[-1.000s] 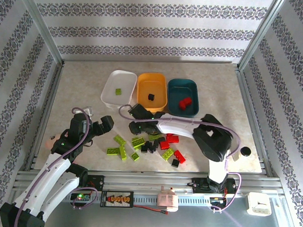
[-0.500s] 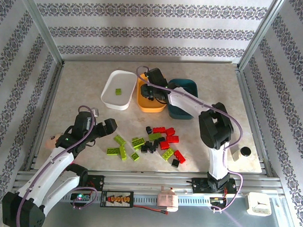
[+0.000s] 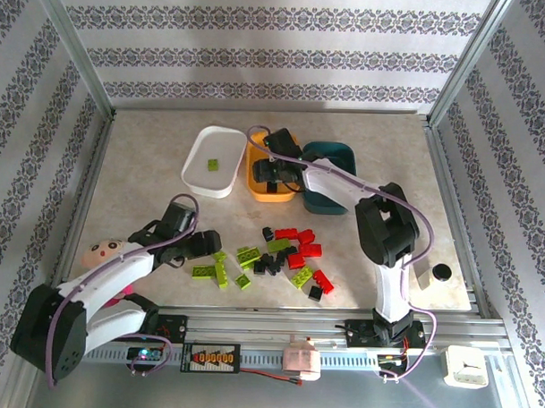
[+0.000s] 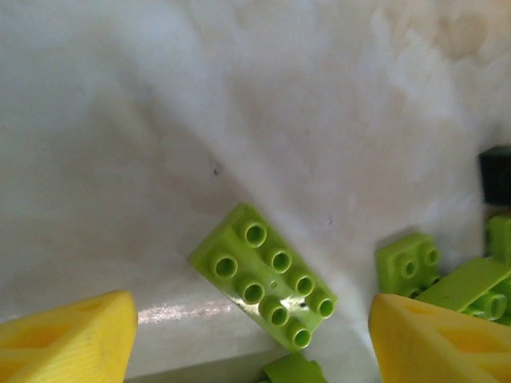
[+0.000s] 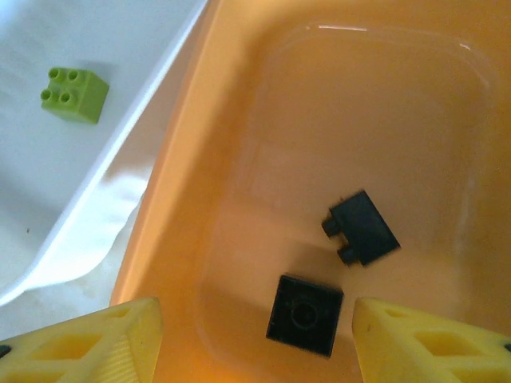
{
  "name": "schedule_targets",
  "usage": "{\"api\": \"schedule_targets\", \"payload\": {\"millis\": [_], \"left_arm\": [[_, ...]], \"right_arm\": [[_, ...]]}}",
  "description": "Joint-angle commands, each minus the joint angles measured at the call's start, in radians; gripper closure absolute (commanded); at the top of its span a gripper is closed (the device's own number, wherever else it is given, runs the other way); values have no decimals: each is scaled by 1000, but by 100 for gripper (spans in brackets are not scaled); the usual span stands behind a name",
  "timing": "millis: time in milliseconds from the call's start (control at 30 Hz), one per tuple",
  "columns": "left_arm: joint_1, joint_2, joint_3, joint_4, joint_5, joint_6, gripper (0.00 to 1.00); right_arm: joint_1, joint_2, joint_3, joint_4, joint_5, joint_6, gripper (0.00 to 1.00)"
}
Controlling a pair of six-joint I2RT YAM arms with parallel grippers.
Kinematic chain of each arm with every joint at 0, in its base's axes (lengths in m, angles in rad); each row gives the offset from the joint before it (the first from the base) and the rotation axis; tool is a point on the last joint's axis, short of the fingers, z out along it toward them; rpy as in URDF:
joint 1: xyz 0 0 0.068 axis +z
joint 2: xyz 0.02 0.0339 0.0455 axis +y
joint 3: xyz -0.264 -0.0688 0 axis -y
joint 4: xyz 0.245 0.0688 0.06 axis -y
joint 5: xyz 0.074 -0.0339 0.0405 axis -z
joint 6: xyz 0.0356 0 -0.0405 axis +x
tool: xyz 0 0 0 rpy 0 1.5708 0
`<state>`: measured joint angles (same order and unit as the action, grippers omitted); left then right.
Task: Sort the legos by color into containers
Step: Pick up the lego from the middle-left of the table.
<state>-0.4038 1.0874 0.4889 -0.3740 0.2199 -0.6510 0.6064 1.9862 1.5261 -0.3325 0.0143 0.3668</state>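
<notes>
While the left gripper [image 3: 202,244] swings in from the left side, it now hangs wide open and empty over a lime green brick [image 4: 263,275]. That brick lies flat on the table [image 3: 140,164], at the near-left edge of the loose legos [image 3: 284,254], so the next pick looks to be lining up. Farther off, the right gripper [image 5: 254,335] has gone from that pile to the orange-yellow tray [image 5: 184,183], fingers spread, holding nothing. Two black bricks [image 5: 305,313] lie in the tray where a second ago there was one, so black is delivered, I reckon. One green cube [image 5: 74,94] sits in the white tray [image 5: 48,183], just left.
</notes>
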Motion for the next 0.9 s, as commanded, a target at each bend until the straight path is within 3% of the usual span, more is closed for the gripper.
{"api": "schedule_targets", "payload": {"millis": [0,267,433,667,867], "left_arm": [[-64,13,31,-11,-51,20,25],[-274,-165,64,-238,-210,-59,29],[-412,-255,19,-301,-223,-180,28],[-546,-136,26,-196,-179,-253,28],[-569,-58,5,-174,-125,-295,28]], "right_arm": [[6,-95,-86,39,-10,3,36],[14,-254,-314,112,-36,31,36],[21,-320,-397,133,-35,40,36],[21,-337,-425,138,-32,46,36],[11,-369,-452,147,-21,43,35]]}}
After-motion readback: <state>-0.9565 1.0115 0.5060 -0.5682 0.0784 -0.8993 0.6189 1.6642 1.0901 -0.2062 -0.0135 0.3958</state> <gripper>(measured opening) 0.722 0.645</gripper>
